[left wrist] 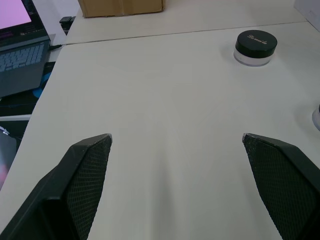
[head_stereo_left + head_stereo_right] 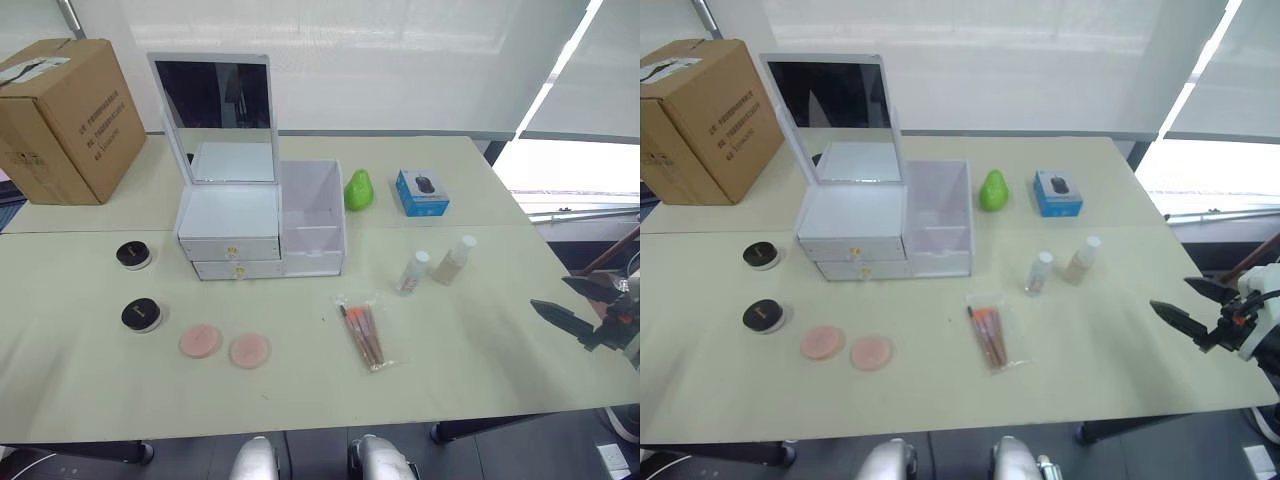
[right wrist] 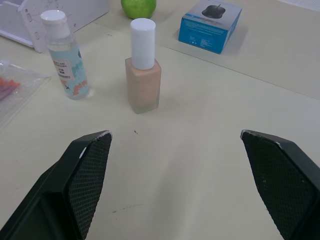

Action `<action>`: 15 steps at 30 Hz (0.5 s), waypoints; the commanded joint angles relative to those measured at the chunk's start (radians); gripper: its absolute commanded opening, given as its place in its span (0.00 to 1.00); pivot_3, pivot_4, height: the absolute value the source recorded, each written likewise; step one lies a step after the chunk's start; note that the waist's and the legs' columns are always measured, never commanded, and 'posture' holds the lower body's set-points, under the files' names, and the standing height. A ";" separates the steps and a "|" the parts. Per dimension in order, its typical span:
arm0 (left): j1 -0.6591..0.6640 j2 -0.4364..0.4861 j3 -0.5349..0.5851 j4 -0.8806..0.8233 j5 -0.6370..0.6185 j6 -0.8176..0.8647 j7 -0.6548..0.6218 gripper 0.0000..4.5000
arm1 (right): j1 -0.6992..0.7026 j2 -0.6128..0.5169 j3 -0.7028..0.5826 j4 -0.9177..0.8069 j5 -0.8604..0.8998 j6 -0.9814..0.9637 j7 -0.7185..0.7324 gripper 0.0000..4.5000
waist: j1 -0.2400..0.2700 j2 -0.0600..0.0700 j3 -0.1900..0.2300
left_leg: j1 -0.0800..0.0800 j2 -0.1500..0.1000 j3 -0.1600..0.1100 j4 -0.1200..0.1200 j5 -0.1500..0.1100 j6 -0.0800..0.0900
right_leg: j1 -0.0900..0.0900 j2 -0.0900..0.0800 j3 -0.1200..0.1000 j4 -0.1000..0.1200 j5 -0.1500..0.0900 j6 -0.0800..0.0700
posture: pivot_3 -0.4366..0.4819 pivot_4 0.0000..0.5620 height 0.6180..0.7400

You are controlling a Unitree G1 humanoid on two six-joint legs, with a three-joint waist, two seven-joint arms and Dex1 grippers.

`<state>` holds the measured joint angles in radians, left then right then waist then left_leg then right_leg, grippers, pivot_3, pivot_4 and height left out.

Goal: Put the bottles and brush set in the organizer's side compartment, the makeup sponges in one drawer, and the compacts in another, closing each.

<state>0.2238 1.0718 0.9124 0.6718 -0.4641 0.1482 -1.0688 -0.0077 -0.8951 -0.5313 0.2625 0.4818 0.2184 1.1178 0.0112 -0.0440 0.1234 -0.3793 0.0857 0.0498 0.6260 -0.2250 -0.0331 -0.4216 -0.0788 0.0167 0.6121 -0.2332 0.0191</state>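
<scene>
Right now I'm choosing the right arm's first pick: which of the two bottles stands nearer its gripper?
The beige foundation bottle with the tall white cap; the clear bottle with the printed label stands beyond it, toward the brush set.

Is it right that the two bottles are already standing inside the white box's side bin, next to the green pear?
Not quite. The two bottles, one clear and one beige, stand on the table, outside the white box. Its side bin holds nothing yet, as the left eye view shows. The green pear does sit beside that bin.
</scene>
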 commanded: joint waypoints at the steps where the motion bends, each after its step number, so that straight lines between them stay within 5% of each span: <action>1: -0.036 0.052 -0.004 0.035 0.007 -0.029 -0.010 1.00 | 0.008 -0.006 -0.019 -0.045 0.009 0.004 -0.012 1.00 | 0.001 0.000 0.000 | 0.000 0.000 0.000 0.000 0.000 0.000 | 0.000 0.000 0.000 0.000 0.000 0.000 | 0.48 0.27 0.85; 10: -0.141 0.028 -0.058 -0.029 -0.039 0.005 -0.053 1.00 | 0.047 0.038 -0.009 -0.272 0.034 0.132 -0.158 1.00 | 0.001 -0.001 -0.001 | -0.001 0.000 0.000 0.000 0.000 0.000 | 0.000 0.001 -0.001 0.001 0.000 0.000 | 0.48 0.27 0.85; 15: -0.068 -0.115 -0.143 -0.459 -0.116 0.147 -0.016 1.00 | 0.032 0.188 0.027 -0.484 0.002 0.313 -0.484 1.00 | 0.001 -0.002 -0.002 | -0.003 0.000 0.000 0.001 0.000 0.000 | 0.002 0.000 0.000 0.001 0.000 0.000 | 0.48 0.27 0.85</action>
<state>0.1413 0.9701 0.7945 0.3651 -0.5339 0.2467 -1.0931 0.0360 -0.7292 -0.5143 -0.1329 0.4870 0.4833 0.7377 0.0121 -0.0464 0.1217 -0.3830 0.0861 0.0502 0.6265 -0.2247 -0.0327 -0.4196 -0.0787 0.0170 0.6134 -0.2327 0.0191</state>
